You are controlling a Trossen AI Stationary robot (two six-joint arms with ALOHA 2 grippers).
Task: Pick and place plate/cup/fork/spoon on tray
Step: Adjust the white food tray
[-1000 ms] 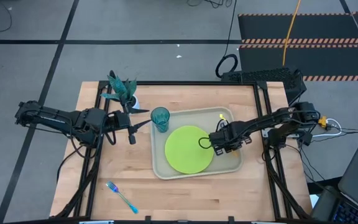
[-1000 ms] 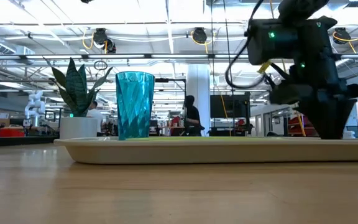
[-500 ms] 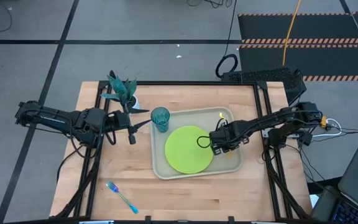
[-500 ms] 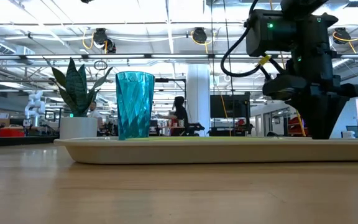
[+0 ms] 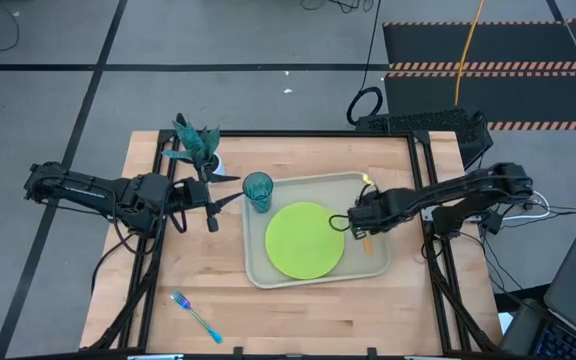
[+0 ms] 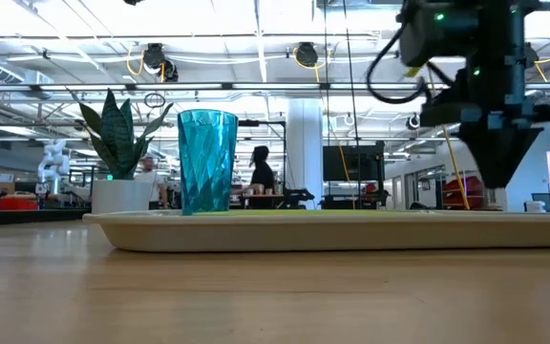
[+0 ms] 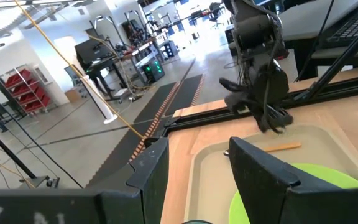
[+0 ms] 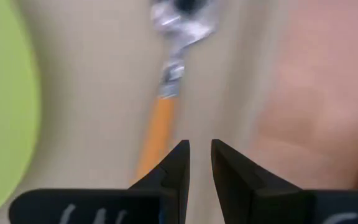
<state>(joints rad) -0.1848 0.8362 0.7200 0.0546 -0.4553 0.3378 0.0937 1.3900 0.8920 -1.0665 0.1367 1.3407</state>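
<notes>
Lengthwise along the tray's (image 5: 373, 262) right rim: spoon (image 5: 366, 240).

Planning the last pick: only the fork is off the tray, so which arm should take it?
Probably the left. The fork lies at the table's near-left, on the left gripper's side; it waits open beside the tray. The right gripper hangs over the tray by the spoon, farther away.

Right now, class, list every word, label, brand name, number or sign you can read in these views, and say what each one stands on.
None can be read.
The cup, plate, tray, spoon and fork carry no lettering.
Any signs in the room behind the table are too small to read.
</notes>
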